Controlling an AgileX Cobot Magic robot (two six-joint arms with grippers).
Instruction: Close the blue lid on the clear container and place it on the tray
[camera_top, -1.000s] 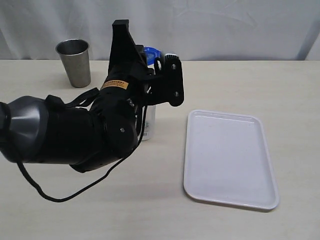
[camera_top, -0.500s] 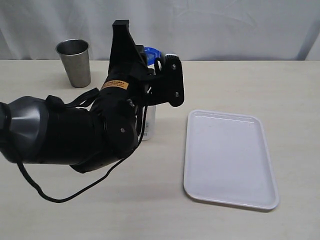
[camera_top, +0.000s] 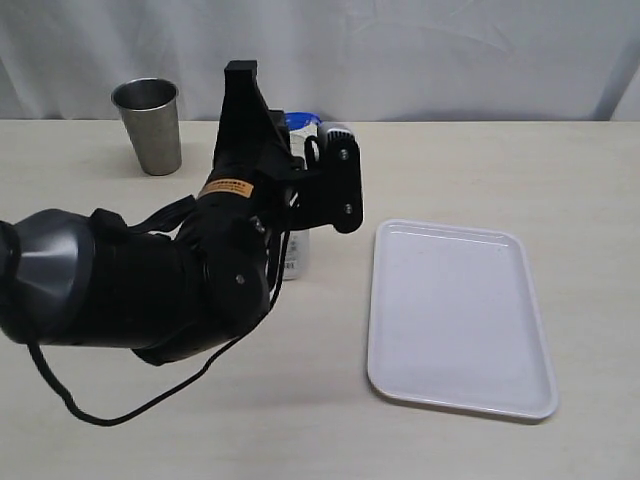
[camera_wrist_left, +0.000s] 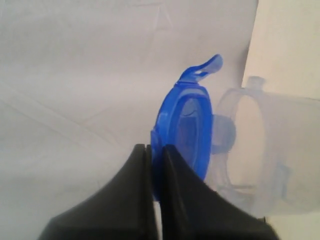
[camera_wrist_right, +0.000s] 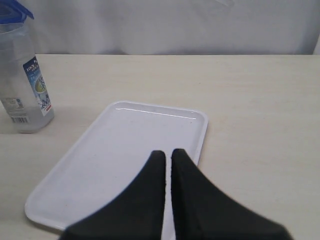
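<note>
Left gripper (camera_wrist_left: 155, 147): clenched, tips at the lid's edge
Blue lid (camera_wrist_left: 185, 125): at the container's mouth, raised off it
Clear container (camera_wrist_right: 25, 85): upright on the table beside the tray (camera_top: 455, 310)
Right gripper (camera_wrist_right: 164, 151): clenched, empty, short of the tray

Pale wood-toned table (camera_top: 480, 170) ran back to a white cloth (camera_top: 450, 50), steel cup (camera_top: 148, 125) stood upright at its far left, clear container (camera_wrist_right: 25, 85) stood upright near the middle, flat white tray (camera_top: 455, 315) lay beside the container, not touching it.

Ajar blue lid (camera_wrist_left: 182, 125) (clear container (camera_wrist_right: 22, 75) upright)
</note>
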